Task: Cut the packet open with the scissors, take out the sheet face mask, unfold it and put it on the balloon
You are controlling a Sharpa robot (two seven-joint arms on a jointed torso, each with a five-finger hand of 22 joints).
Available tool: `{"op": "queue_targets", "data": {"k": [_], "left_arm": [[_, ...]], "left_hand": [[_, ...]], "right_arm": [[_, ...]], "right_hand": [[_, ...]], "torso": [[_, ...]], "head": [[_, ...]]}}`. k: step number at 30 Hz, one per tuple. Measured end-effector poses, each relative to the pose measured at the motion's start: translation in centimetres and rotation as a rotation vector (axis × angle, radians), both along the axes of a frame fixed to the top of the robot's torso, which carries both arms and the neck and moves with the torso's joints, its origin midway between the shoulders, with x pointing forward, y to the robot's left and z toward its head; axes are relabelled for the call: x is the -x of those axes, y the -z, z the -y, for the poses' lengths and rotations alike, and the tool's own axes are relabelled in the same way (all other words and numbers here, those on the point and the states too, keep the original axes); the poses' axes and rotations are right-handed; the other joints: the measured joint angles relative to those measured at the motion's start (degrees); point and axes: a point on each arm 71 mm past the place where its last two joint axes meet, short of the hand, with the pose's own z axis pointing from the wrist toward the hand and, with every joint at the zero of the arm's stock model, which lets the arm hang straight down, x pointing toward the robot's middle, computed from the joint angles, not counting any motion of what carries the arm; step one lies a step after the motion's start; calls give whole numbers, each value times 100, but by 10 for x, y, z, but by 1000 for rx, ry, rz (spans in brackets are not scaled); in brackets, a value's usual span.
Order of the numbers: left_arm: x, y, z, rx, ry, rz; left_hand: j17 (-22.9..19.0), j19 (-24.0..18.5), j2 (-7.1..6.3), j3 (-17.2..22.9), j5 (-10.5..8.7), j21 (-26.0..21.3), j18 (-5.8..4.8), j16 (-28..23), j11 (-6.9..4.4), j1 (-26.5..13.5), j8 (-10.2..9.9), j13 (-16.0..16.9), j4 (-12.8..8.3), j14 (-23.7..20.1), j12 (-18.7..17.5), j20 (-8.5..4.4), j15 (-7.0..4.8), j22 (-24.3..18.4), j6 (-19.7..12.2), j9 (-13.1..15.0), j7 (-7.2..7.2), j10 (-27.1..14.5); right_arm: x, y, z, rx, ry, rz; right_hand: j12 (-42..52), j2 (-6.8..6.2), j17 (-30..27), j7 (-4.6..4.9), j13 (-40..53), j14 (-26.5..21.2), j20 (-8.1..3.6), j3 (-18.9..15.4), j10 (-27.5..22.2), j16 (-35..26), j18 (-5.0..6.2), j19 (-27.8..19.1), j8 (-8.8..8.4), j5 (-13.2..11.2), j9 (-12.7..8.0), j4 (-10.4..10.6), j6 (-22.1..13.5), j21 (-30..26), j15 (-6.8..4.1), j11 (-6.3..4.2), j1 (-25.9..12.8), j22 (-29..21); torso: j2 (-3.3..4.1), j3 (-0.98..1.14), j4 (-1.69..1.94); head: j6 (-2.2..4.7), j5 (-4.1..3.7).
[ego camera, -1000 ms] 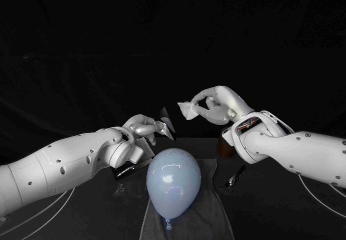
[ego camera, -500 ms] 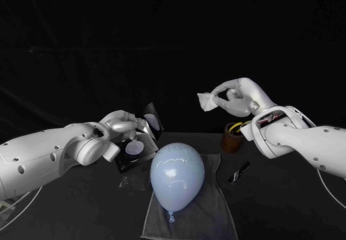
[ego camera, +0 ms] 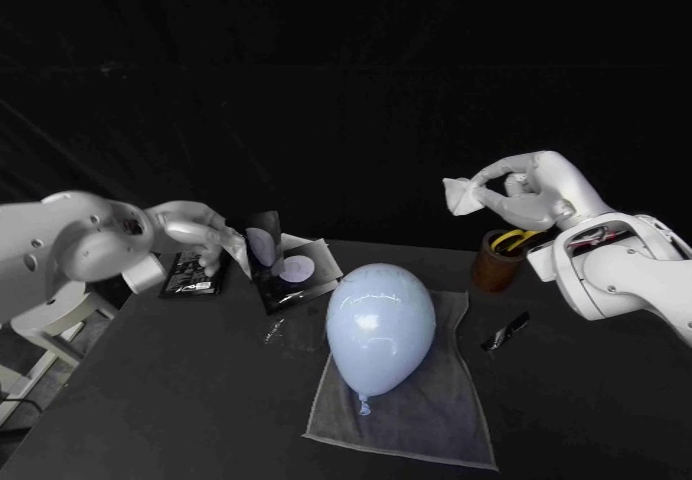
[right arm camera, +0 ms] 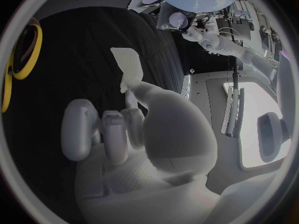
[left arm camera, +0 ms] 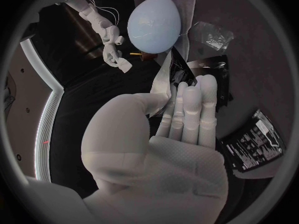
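Fingers (right arm camera: 115, 137) of your right hand (ego camera: 534, 198) are clamped on the folded white sheet face mask (ego camera: 463, 192). It is pinched between the thumb and one finger, with the rest curled in beside them. That hand hangs raised over the far right of the worktop (ego camera: 173, 400), and the mask is well apart from anything else.

Your left hand (ego camera: 195, 235) has its fingers (left arm camera: 199, 104) laid straight and close together. The thumb presses the dark packet (ego camera: 263, 245) against them, so the packet is held and stands roughly upright.

The balloon (ego camera: 379, 325) lies on its side on a grey towel (ego camera: 418, 440). It sits between the two sets of fingers and on the robot's side of them, touching neither. Its knot points toward the robot.

Just under the right fingers stands a brown cup (ego camera: 498, 270). The yellow handles of the scissors (ego camera: 508, 238) stick out of its top.

A second packet (ego camera: 192, 272) lies flat on the worktop just beneath the left fingers. A small dark strip (ego camera: 505, 330) lies beside the towel's edge, on the side of the right fingers.
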Motion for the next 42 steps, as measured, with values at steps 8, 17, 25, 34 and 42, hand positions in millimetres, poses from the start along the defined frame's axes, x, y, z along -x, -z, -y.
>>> {"op": "queue_targets", "data": {"k": [8,17,25,34,42], "left_arm": [[16,-5,-33,-179,44,-148],[26,1,-55,-404,77,-280],[27,3,-71,-603,77,-327],[20,7,-52,-691,135,-341],[8,23,2,-693,274,-355]], "left_hand": [[71,26,8,65,0,0,-26,0,-12,-39,8,6,64,73,-47,-26,-35,-34,53,0,-54,74],[341,85,-198,381,-18,-1,-41,0,-92,-246,24,12,-78,247,-118,-84,-102,-42,199,1,-109,279],[985,244,-372,683,26,142,-83,115,-184,-593,23,46,-301,640,-190,-176,-185,107,422,1,-191,600],[1334,289,-375,821,361,245,-87,136,-236,-971,-16,70,-464,808,-266,-207,-239,238,536,1,-244,750],[1370,289,-346,799,471,267,-89,136,-254,-1059,-23,70,-487,818,-287,-207,-235,254,546,3,-235,770]], "right_arm": [[-1,7,2,1,7,-13],[-3,11,3,5,11,-21],[-3,14,4,7,14,-28],[-3,17,5,9,15,-36],[-3,20,4,10,11,-43]], "right_hand": [[-11,0,1,9,0,0,1,0,0,-1,0,-1,44,-1,0,0,-8,0,0,0,0,1],[-18,0,1,30,-5,2,1,0,0,-6,0,-2,51,-1,0,0,-6,0,-2,0,0,-1],[-20,0,-4,38,-4,14,10,0,-1,-2,0,-11,49,-2,0,0,-13,0,-13,0,0,-4],[-33,0,-3,45,-1,13,10,-1,-1,0,0,-12,48,-12,0,-1,-21,0,-13,0,0,-2],[-34,0,2,27,0,12,10,16,-1,-4,0,-13,44,-12,0,-18,-5,0,-12,1,0,1]], "torso": [[-15,16,12],[-32,32,19],[-25,32,20],[-23,26,20],[-19,26,10]], "head": [[-218,275],[-305,450],[-349,555],[-364,566],[-352,549]]}}
